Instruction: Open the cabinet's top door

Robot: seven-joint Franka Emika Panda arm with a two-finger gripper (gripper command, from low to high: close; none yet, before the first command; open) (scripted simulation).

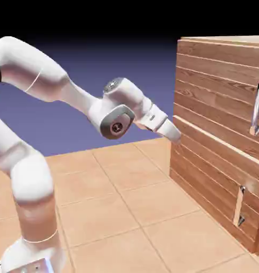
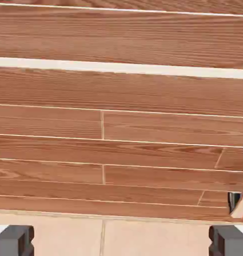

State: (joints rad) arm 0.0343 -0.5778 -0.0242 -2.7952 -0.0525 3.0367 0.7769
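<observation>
Approach step: tool (image 1: pixel 174 133) spread wide and empty near the cabinet (image 1: pixel 217 80) left edge; next, reach right to the top door (image 1: pixel 222 101) bar handle (image 1: pixel 257 109).

No legible text or markings.
</observation>
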